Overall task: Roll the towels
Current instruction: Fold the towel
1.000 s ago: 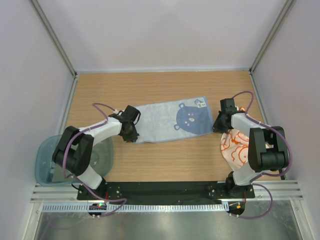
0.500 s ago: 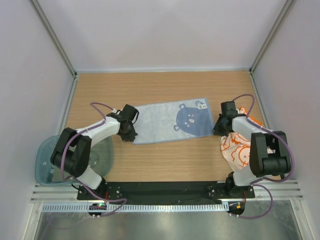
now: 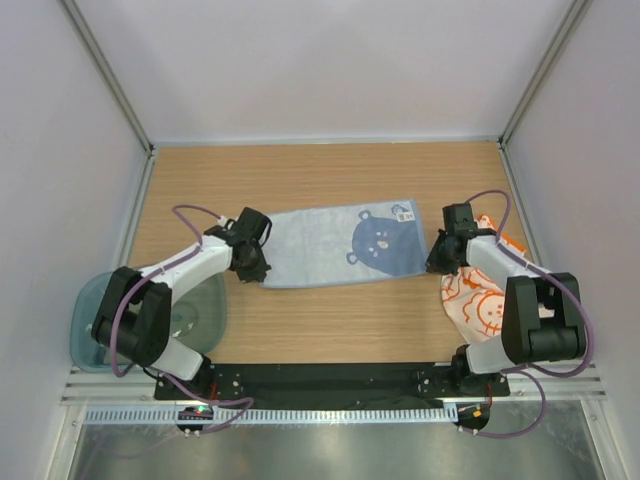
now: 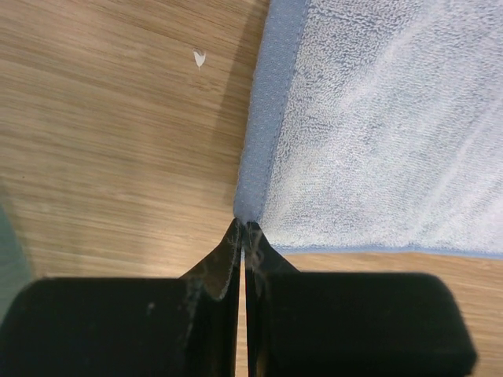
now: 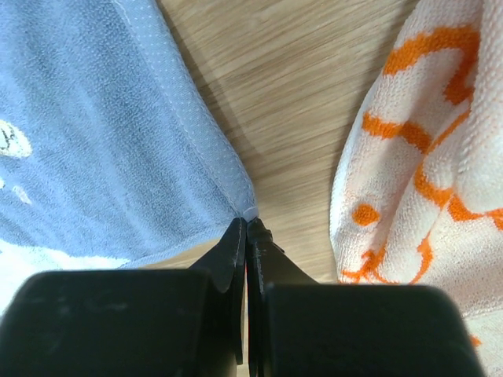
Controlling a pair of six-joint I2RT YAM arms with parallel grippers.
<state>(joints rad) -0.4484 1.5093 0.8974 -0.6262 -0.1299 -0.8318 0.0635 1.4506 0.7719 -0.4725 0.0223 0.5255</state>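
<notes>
Left pincer and right pincer each clamped tight on a near corner of the flat rectangular pale blue terry towel on the wood-grain bench. A crumpled orange-swirled white towel lay just right of it, and a translucent teal tray sat far left.

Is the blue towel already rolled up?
No, the blue towel lies spread flat on the table, showing its bear face.

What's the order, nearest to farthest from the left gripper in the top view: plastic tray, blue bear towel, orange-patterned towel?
1. blue bear towel, its corner pinched by the left gripper.
2. plastic tray, at the left edge.
3. orange-patterned towel, far right.
</notes>
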